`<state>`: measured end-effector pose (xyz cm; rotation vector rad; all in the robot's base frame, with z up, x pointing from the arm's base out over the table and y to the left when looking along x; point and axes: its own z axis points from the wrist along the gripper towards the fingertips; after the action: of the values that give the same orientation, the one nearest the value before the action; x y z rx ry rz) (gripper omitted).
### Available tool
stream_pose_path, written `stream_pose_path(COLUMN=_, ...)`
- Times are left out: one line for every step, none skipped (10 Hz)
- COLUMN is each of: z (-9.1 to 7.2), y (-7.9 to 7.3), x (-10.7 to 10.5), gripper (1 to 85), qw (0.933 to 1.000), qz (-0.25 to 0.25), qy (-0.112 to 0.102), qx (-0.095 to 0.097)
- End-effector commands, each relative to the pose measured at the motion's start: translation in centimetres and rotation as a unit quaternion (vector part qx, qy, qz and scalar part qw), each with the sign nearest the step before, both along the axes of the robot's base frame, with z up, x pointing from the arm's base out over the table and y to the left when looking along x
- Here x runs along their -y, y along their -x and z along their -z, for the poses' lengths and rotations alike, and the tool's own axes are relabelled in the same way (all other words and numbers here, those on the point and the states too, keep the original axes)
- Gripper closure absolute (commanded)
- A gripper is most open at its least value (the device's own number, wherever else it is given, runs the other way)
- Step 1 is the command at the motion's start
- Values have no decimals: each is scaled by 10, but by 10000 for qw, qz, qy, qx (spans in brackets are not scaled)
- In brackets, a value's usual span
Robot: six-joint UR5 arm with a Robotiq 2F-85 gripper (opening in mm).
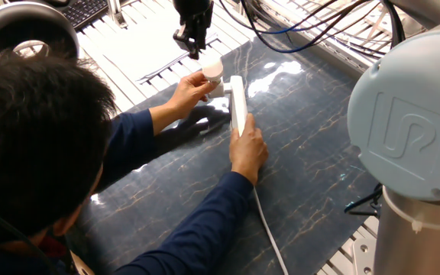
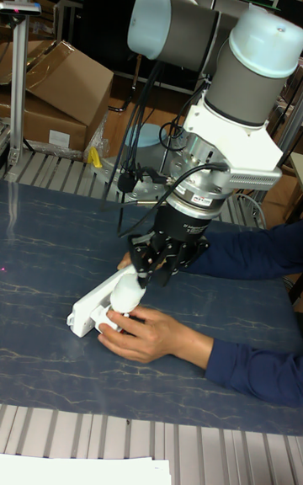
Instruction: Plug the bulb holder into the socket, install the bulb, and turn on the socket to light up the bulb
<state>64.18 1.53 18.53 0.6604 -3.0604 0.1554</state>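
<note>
Bulb [image 1: 211,69] is seen seated on the bulb holder [image 1: 218,88], which appears plugged into the socket [image 1: 237,105] lying on the dark table [image 1: 319,153]. A person's hands [image 1: 248,153] are placed on the strip and holder. The gripper [image 1: 195,47] hangs just above the bulb, apart from it; its jaws are parted. No glow is seen, so switching on is judged left.

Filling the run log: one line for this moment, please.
hand: above bulb, jaws parted | bulb: at socket | person's hands: steadying socket
</note>
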Motion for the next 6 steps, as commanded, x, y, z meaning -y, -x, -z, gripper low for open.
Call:
stream_pose_path(z=5, y=-9, x=16, gripper=437, qw=9995, qz=-167, qy=233, qx=96)
stream_pose_path(z=9, y=-13, x=23, gripper=437, qw=9993, qz=-267, qy=207, qx=161)
stream_pose_path(z=12, y=-15, x=26, gripper=437, qw=9990, qz=-356, qy=173, qx=197)
stream_pose_path(z=14, y=-18, x=28, gripper=437, qw=9987, qz=-408, qy=208, qx=236)
stream_pose_path(z=12, y=-18, x=29, gripper=437, qw=9986, qz=-409, qy=215, qx=243)
stream_pose_path(z=11, y=-18, x=30, gripper=437, qw=9988, qz=-393, qy=176, qx=247)
